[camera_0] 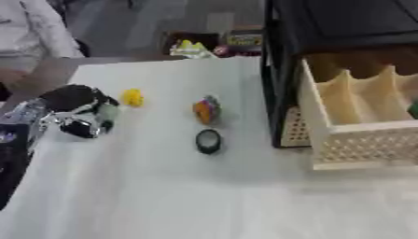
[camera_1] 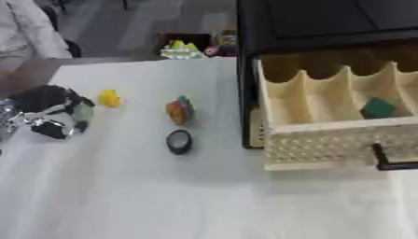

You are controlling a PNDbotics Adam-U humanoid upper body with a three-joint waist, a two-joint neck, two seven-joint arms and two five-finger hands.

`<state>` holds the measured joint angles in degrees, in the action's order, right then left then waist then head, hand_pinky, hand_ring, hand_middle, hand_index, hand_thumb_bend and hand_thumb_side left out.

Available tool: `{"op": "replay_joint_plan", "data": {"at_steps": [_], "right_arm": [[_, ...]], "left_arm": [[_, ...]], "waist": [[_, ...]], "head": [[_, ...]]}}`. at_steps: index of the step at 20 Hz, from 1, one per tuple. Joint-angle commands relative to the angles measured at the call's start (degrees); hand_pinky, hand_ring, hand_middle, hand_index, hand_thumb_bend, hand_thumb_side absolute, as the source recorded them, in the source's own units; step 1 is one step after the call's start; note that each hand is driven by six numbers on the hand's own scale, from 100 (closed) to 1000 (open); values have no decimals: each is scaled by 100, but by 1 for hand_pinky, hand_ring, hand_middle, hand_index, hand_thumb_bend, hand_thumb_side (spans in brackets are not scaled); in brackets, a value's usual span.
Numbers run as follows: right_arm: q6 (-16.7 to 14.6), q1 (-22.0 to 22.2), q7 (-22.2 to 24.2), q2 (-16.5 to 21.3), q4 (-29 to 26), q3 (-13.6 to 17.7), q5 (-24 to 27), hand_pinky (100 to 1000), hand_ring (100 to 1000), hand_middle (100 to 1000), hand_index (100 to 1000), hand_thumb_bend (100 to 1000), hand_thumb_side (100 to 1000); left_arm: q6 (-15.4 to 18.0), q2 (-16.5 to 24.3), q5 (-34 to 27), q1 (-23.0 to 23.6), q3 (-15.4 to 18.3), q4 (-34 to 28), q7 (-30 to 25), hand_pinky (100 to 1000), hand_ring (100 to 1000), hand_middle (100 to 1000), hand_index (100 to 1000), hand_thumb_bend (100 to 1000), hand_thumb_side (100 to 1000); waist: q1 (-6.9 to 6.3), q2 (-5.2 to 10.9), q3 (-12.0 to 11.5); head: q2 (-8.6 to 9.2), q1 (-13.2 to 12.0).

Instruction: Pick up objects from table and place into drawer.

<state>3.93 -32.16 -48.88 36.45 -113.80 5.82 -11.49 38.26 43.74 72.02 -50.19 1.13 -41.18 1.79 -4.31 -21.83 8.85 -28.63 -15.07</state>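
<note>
**Left hand near the toys, drawer open**

The surface [camera_0: 204, 196] is covered with a smooth white sheet. Three small things lie on it in a loose group, none touching another.

The yellow toy [camera_0: 132, 97] is small, lumpy and bright. Its exact shape is too blurry to tell. The colorful ball [camera_0: 207, 109] is roundish, with orange, blue and green patches. Just in front of it lies the black ring [camera_0: 208, 141], a dark round thing with a paler middle. It looks hard and shiny.

The left hand [camera_0: 80, 113] comes in from the left side, close to the yellow toy but not touching it. It is black with shiny silver parts. Its fingers [camera_0: 91, 127] look curled downward and seem to hold a small, pale green, see-through thing, though the blur makes this hard to be sure of. The arm behind it is cut off by the edge of the view.

On the right stands a black cabinet [camera_1: 326, 23] with open dark frames for sides. Its cream drawer [camera_1: 326, 144] is pulled out. The drawer front has a pattern of tiny holes, like a basket. Thin wavy walls split the inside into slots. A small green block [camera_1: 378, 108] lies in one slot on the right side. A black handle [camera_1: 392, 161] sticks out at the drawer's front corner, partly cut off.
</note>
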Motion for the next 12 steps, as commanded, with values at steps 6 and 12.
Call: {"op": "replay_joint_plan", "data": {"at_steps": [6,12], "right_arm": [[15,-12,-41,72,-79,82,9,246,455,497,641,100,575],[20,3,-56,30,-79,83,14,257,457,498,642,100,564]], "left_arm": [[138,162,-546,-101,-19,-47,-128,168,378,284,674,100,273],[270,173,-930,-92,-76,-145,-333,146,365,284,672,100,258]], "waist": [[42,223,-28],[62,307,-52]], "head": [[24,-4],[-2,5]]}}
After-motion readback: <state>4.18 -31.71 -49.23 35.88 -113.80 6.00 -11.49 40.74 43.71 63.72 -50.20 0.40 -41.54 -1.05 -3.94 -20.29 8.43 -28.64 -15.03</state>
